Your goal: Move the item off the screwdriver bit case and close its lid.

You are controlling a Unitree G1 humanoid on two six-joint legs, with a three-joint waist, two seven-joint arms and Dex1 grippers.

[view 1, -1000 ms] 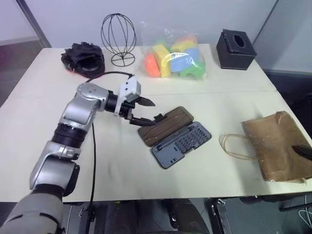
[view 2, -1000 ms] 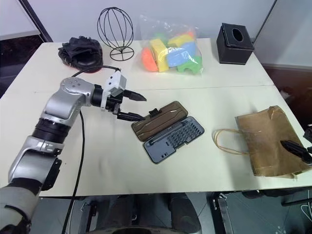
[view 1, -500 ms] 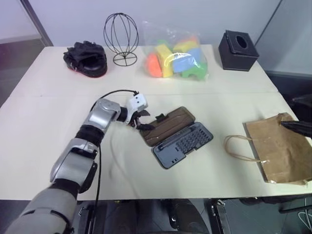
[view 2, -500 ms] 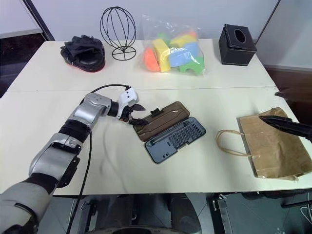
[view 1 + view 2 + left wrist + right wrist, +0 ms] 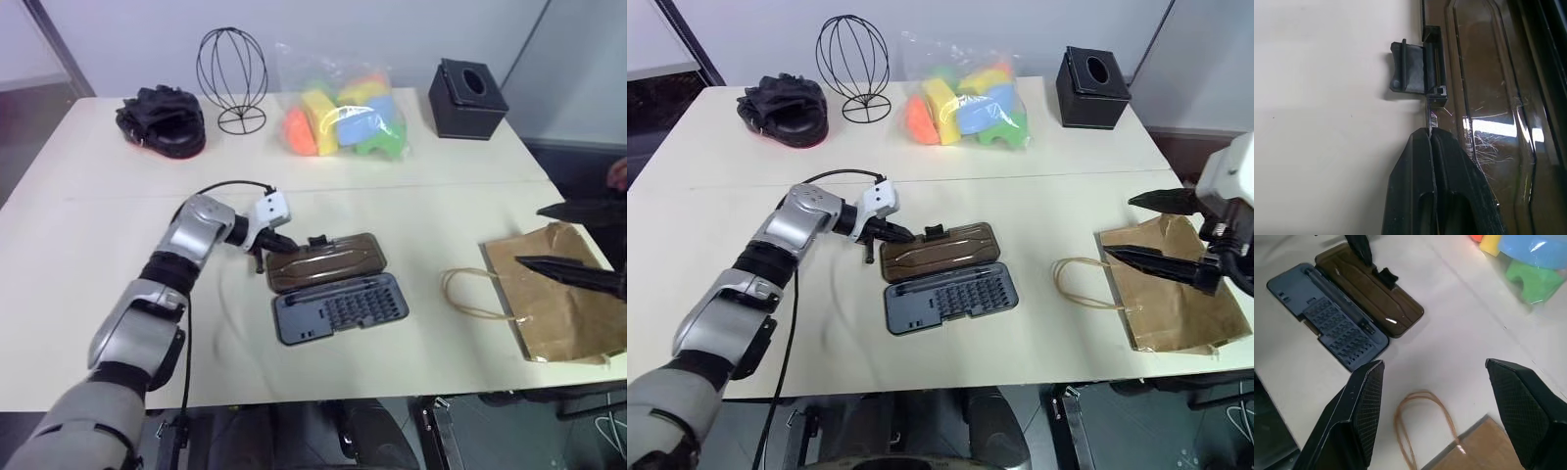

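The screwdriver bit case (image 5: 339,306) lies open, long axis across the table (image 5: 88,225), lid (image 5: 323,262) on its far side. Left gripper (image 5: 263,245) is shut at the lid's edge; right gripper (image 5: 1161,233) spread wide.

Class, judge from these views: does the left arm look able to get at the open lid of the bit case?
Probably yes: the left end effector, shut, already sits at the lid edge near its latch tab, with bare table around it.

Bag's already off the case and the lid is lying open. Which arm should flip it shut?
Left, probably. The left gripper is shut, its fingertips at the edge of the lid beside the latch tab. The right gripper is open, over the paper bag, well clear of the case.
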